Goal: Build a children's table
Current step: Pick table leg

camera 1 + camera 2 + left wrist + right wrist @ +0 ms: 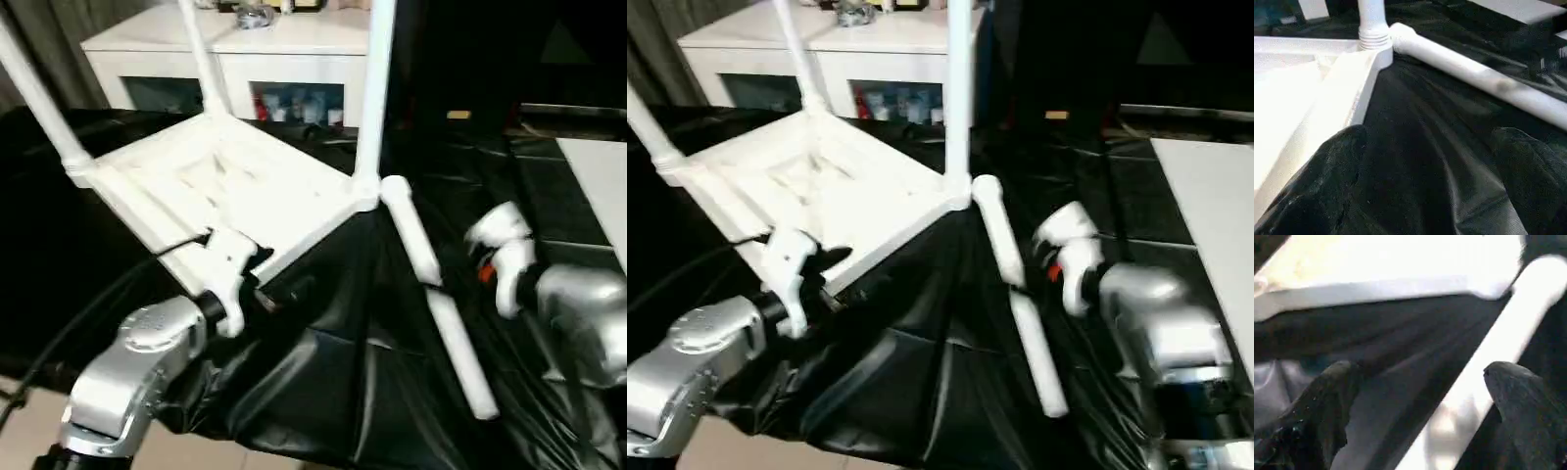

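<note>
The children's table's white tabletop (245, 186) lies upside down on a black sheet (323, 392), ribbed underside up. Three white legs stand in its corner sockets: one at the left (39, 98), one at the back (201, 64) and one at the right (372, 98). A loose leg (441, 304) lies on the sheet, running from that right corner toward the front right. My left gripper (279, 276) is open at the tabletop's front edge, holding nothing. My right gripper (1425, 401) is open just right of the loose leg, whose length shows between its black fingers (1327, 406).
A white glass-door cabinet (245, 49) stands behind the tabletop. A flat white panel (598, 176) lies at the far right. The sheet is wrinkled and folds over the front edge, with pale floor (20, 431) below at the left. A black cable (88, 313) trails from my left arm.
</note>
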Controlling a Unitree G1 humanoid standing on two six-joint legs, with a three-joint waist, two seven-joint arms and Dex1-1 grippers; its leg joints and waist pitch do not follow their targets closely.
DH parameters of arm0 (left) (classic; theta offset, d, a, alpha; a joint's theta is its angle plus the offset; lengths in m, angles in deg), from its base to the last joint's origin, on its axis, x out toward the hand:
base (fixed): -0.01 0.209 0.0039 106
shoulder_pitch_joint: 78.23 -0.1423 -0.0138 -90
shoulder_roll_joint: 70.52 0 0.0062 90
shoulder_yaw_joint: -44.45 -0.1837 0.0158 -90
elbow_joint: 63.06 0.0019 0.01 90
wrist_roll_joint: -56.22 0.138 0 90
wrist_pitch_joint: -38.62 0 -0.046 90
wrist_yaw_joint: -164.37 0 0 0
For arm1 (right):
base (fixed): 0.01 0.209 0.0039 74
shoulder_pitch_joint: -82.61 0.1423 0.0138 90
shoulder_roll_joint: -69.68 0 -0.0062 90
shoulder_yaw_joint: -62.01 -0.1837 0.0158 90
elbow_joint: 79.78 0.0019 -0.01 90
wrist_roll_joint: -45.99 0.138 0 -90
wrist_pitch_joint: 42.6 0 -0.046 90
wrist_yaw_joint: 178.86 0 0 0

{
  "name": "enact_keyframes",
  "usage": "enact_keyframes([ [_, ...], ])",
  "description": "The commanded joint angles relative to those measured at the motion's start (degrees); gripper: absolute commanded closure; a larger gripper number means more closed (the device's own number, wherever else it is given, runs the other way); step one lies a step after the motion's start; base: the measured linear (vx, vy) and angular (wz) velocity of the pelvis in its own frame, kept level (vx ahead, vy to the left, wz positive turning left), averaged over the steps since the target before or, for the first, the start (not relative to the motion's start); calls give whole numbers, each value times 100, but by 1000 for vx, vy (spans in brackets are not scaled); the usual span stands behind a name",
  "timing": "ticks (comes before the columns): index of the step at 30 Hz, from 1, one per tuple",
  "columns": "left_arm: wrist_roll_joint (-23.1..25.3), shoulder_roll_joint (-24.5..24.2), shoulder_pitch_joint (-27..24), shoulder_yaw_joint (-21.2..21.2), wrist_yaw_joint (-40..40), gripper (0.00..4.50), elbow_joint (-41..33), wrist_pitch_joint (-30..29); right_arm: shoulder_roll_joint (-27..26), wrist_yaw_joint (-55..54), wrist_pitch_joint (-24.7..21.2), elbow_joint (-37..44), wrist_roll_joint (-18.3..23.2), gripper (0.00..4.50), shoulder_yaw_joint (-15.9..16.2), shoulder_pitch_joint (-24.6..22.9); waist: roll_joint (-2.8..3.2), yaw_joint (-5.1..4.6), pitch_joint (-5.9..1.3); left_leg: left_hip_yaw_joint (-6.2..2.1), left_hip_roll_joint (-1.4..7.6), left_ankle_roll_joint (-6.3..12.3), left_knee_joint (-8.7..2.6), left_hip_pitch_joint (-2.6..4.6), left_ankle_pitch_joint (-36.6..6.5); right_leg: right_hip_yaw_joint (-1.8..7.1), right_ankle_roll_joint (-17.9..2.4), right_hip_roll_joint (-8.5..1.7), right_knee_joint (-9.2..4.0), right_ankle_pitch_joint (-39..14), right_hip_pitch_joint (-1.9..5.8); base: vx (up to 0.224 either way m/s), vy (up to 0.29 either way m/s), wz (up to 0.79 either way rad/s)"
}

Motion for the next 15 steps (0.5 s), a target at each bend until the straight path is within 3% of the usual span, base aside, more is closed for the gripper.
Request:
enact_keyframes([
  [1,26,-28,11,-28,-45,0,94,50,200,27,-364,329,44,5,-50,-283,-92,0,-318,-154,343,390,-563,36,-969,256,-653,-360,-493,-2907,254,0,0,0],
  [3,26,-25,-21,-14,-31,0,89,50,251,-42,-653,523,-6,5,17,-466,-80,9,-317,-151,343,423,-563,26,-883,256,-657,-354,-493,-2869,257,0,0,0],
  [4,26,-35,-71,-10,-23,0,66,44,254,-206,-1017,743,-33,5,85,-637,-149,-15,-313,-157,332,452,-576,-28,-848,249,-615,-358,-497,-2898,305,0,0,0],
  [5,26,-35,-71,-10,-23,0,66,44,254,-206,-1017,743,-33,5,85,-637,-109,-4,-311,-167,333,452,-582,-26,-841,242,-576,-363,-499,-3039,296,0,0,0],
  [6,-1,-24,-84,-8,-27,0,44,17,251,-254,-1177,858,-32,5,142,-720,-125,-16,-316,-167,331,440,-573,-22,-840,239,-563,-364,-506,-3088,285,0,0,0],
  [7,-5,-9,-95,-15,-17,0,17,-7,215,-358,-1520,1023,55,5,201,-808,-153,-35,-312,-178,320,430,-578,-49,-782,241,-527,-368,-502,-3114,306,0,0,0],
  [8,2,26,-103,-30,25,0,2,-36,206,-469,-1715,1123,42,5,340,-880,-243,-66,-308,-165,321,432,-574,-52,-819,239,-470,-367,-533,-3243,284,0,0,0],
  [9,4,32,-107,-33,32,0,-1,-39,201,-488,-1747,1137,41,5,360,-893,-196,-60,-309,-180,317,410,-575,-47,-815,237,-456,-379,-508,-3294,295,0,0,0],
  [10,22,49,-124,-55,59,0,-9,-38,182,-542,-1835,1174,37,5,426,-929,-248,-89,-299,-166,307,402,-567,-46,-877,229,-388,-378,-552,-3480,268,0,0,0],
  [11,33,56,-143,-68,73,0,-16,-30,163,-573,-1887,1202,34,5,462,-957,-236,-97,-289,-176,302,362,-567,-39,-933,220,-323,-382,-558,-3638,255,0,0,0],
  [12,36,81,-164,-73,105,0,-48,-41,136,-609,-1944,1199,18,5,501,-955,-302,-110,-283,-168,300,363,-566,-45,-978,219,-272,-383,-579,-3731,246,0,0,0],
  [15,33,148,-284,-70,202,0,-229,-82,20,-793,-2165,1147,-89,31,608,-881,-256,-116,-269,-197,316,245,-576,-20,-1140,208,-205,-392,-593,-3876,211,0,0,0],
])
